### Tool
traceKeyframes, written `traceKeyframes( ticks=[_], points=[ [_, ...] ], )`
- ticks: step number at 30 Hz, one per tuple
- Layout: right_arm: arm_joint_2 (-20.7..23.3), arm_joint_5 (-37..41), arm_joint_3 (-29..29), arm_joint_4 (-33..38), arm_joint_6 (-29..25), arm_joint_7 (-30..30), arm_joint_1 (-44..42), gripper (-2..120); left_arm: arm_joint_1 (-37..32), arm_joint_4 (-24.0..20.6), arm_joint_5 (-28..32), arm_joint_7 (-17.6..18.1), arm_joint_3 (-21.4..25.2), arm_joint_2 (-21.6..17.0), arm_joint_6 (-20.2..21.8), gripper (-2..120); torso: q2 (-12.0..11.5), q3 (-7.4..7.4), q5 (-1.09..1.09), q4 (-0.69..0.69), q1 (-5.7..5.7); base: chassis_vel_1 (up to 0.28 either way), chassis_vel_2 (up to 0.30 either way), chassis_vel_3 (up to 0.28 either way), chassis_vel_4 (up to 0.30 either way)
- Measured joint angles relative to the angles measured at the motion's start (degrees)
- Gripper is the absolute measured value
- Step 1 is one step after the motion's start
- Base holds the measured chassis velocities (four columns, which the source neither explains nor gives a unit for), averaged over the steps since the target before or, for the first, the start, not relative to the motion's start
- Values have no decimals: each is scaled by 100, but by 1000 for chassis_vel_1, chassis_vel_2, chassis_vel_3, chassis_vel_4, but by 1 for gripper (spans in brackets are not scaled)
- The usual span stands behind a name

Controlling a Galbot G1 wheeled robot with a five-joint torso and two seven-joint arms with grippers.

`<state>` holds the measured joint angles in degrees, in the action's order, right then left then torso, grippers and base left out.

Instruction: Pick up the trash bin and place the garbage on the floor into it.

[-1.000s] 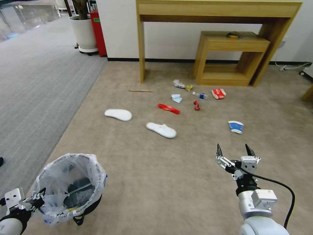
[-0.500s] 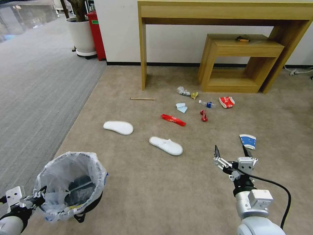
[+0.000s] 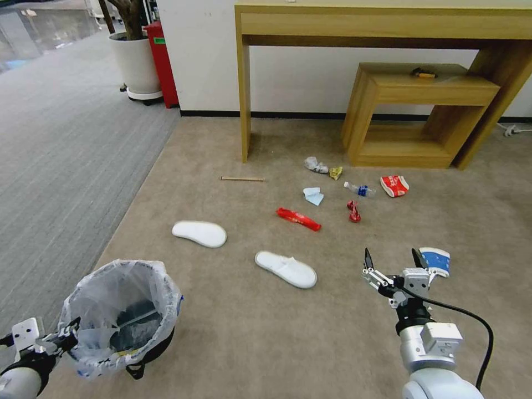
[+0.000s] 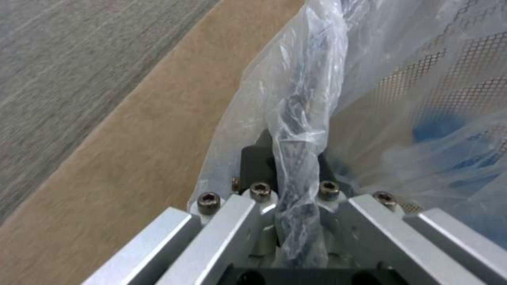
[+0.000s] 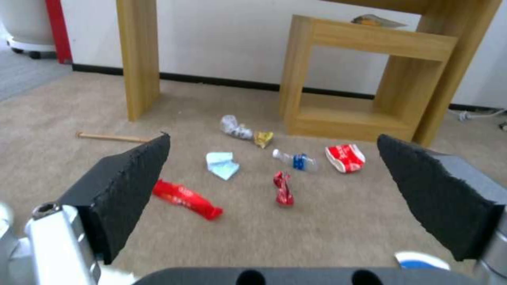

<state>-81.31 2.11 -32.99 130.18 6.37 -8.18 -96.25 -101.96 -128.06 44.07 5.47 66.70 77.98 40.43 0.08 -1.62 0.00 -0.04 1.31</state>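
My left gripper [image 3: 65, 334] [image 4: 293, 186] is shut on the rim of the black trash bin [image 3: 119, 316], pinching its white bag [image 4: 301, 99], low on my left. The right gripper [image 3: 393, 260] [image 5: 273, 137] hangs open and empty above the beige floor [image 3: 277, 343]. Ahead lies the garbage: two white slippers [image 3: 199, 233] [image 3: 286, 269], a red wrapper [image 3: 298, 219] [image 5: 185, 198], a crushed red can [image 3: 353, 211] [image 5: 283, 188], a tissue [image 3: 313, 195], a clear bottle [image 3: 359, 189], a red-white carton [image 3: 394, 185] and a wooden stick [image 3: 242, 178]. The blue-white cup [image 3: 435, 260] sits just right of the right gripper.
A tall wooden desk [image 3: 377, 22] and a low wooden shelf [image 3: 421, 88] stand against the far wall behind the litter. A red bin [image 3: 162, 61] and a white planter [image 3: 136, 64] are at the far left. Grey ribbed carpet [image 3: 66, 138] borders the left side.
The whole view has advanced toward the desk, so the litter sits lower and nearer. The cup now lies beside the right gripper. Both grippers keep their states.
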Motion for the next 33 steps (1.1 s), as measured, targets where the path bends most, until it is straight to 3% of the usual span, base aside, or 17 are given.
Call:
traceKeyframes(
  ticks=[8,12,17,24,33],
  points=[
    [7,-11,75,-79,3,18,42,100,19,52,-5,3,-49,27,4,0,0,-1,-1,0,0,-203,200,198,-200],
    [104,34,80,-194,339,153,140,100,17,122,27,42,10,11,43,0,0,-1,-1,-1,1,-184,191,180,-184],
    [530,453,151,-858,472,370,465,100,-60,148,216,53,108,-145,157,0,-1,-1,1,2,2,-99,117,100,-93],
    [1256,1063,798,-2391,821,847,1353,100,-329,85,456,98,460,-187,170,0,0,0,2,2,0,0,0,0,0],
    [1809,1384,1326,-3249,1078,1219,1812,100,-508,336,652,36,824,-200,176,0,0,0,0,0,0,0,0,0,0]
  ],
)
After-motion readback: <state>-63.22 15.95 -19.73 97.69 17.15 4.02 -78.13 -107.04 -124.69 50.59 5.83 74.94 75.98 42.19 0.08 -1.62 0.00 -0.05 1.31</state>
